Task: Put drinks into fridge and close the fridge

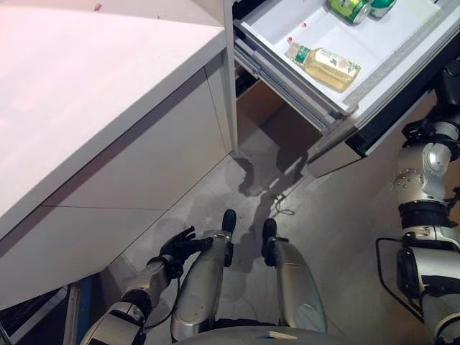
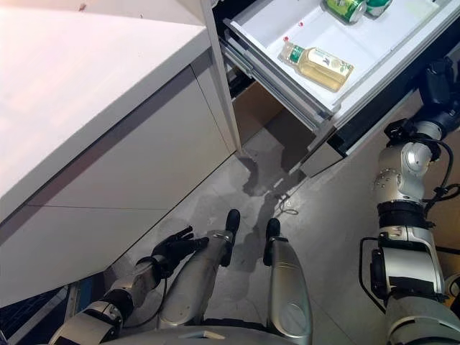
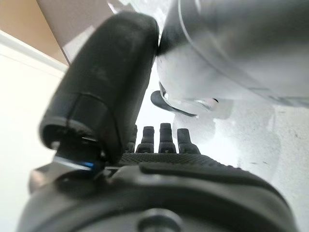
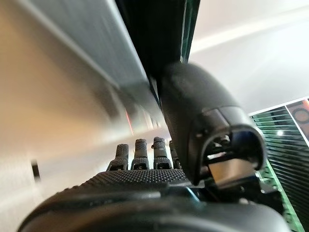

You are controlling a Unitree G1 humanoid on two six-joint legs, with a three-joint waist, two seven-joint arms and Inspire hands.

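Note:
The fridge's white drawer (image 1: 269, 32) stands pulled out at the upper right. In it lie a bottle of pale yellow drink (image 1: 327, 65) with a green label and, further back, green cans (image 1: 350, 8). My right hand (image 2: 435, 77) is raised at the drawer's dark front panel (image 1: 402, 100). In the right wrist view its fingers (image 4: 145, 150) are straight with the thumb standing out, close to the panel, and hold nothing. My left hand (image 1: 178, 248) hangs low at my left side, fingers relaxed and empty, and its fingers show in the left wrist view (image 3: 159, 140).
A long white counter (image 1: 86, 86) with white cabinet fronts (image 1: 144, 172) runs along the left, ending beside the fridge. A brown surface (image 1: 259, 108) shows under the open drawer. Grey floor (image 1: 338, 208) lies between the counter and the fridge.

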